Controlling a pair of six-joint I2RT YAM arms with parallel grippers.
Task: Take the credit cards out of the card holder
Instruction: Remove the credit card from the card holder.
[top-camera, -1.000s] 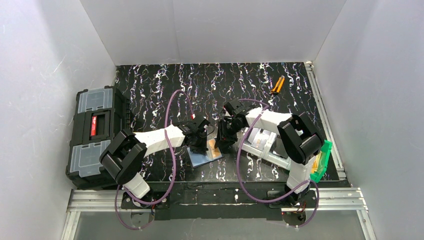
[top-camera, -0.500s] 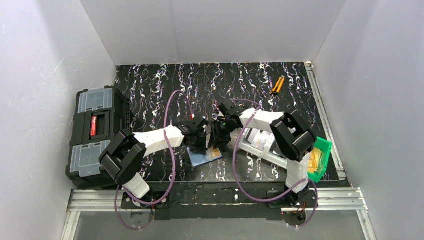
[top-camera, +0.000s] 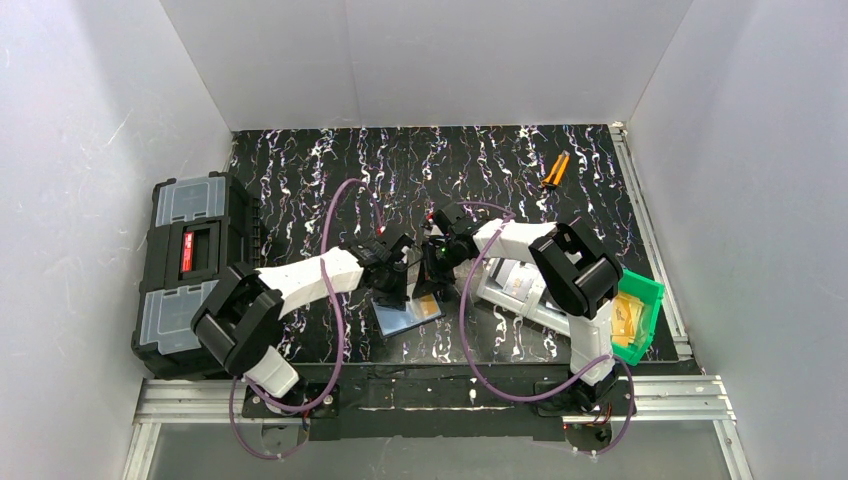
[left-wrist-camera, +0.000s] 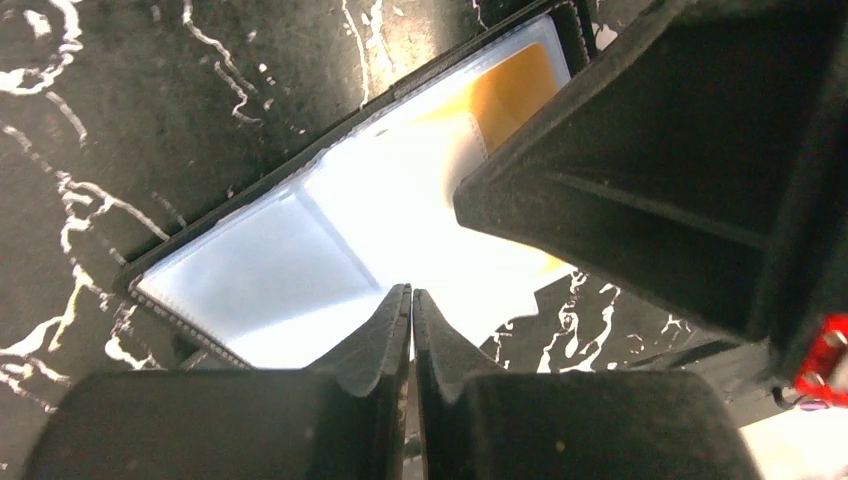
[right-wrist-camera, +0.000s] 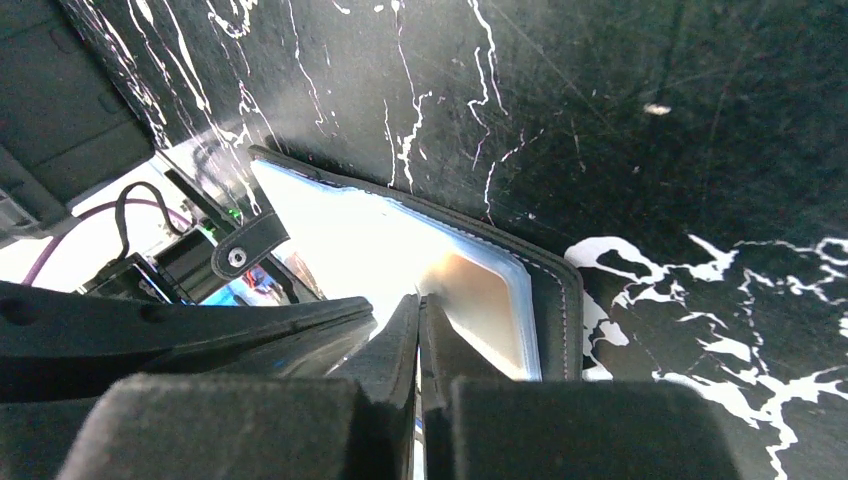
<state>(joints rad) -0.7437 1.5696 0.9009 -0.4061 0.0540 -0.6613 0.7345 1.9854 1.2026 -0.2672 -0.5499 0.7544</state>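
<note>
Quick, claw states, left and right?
Left claw: closed, nothing seen in it.
Right claw: closed over the card holder; whether it pinches the orange-tan card cannot be told.

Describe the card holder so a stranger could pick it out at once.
On the black marbled table, look front-centre. The card holder lies open there: small, black-edged, glossy blue-grey inside with an orange card showing, unlike the bulky black toolbox at left.

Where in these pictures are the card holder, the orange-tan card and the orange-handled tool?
card holder (left-wrist-camera: 250, 270), left wrist view, on its glossy inner pocket.
orange-tan card (left-wrist-camera: 512, 92), left wrist view, on the orange part that shows inside the holder.
orange-handled tool (top-camera: 554, 171), top external view, on its handle.
</note>
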